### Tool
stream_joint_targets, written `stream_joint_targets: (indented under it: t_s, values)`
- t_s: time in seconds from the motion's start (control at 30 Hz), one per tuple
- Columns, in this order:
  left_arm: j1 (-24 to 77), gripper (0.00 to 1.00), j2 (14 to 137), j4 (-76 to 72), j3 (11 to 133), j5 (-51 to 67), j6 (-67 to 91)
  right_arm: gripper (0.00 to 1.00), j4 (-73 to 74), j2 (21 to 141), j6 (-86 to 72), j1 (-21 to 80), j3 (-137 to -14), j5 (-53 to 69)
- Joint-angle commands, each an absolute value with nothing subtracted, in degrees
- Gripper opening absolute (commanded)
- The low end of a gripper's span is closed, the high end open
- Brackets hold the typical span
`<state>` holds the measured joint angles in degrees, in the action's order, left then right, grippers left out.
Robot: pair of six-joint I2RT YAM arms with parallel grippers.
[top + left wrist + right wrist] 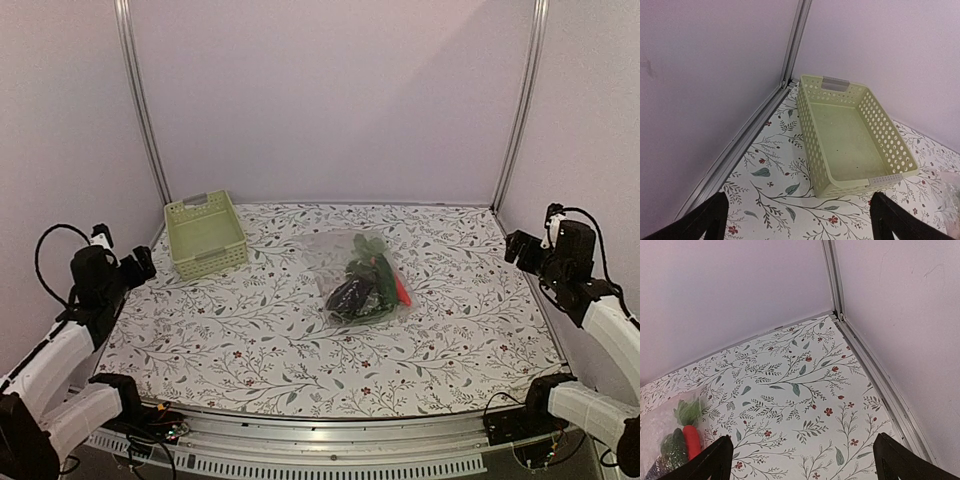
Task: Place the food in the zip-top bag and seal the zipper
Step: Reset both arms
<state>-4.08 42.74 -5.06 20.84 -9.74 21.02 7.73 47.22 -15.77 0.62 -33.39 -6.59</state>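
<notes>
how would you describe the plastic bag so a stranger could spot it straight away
On the floral-patterned table, look near the middle, right of the pale green basket at the far left corner. The zip-top bag lies flat there, clear and crinkly. It is the only see-through thing, with purple, green and red-orange food showing through.

Dim, even pinkish light, soft shadows, slightly grainy but sharp views.

Pale green slotted basket (845, 135) on floral tablecloth (775, 195), just beyond wide-spread left gripper (797, 215)
</notes>
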Motion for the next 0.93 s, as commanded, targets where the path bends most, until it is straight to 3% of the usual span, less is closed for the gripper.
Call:
stream_joint_targets:
  t_s: [0.0,0.33,0.9]
  values:
    - [-3.6,1.0,41.1,-18.7,14.8,-11.2,14.0,0.99,-4.5,45.0,-12.7,0.5,-27.4,-9.5]
    - [-1.7,1.0,47.2,-28.5,10.0,-9.4,9.9,0.99,-17.7,43.6,-12.2,0.5,-13.9,-13.3]
    - [-1.2,1.0,49.4,-27.2,10.8,-12.2,9.8,0.99,-19.0,41.7,-11.1,0.5,-12.6,-14.4]
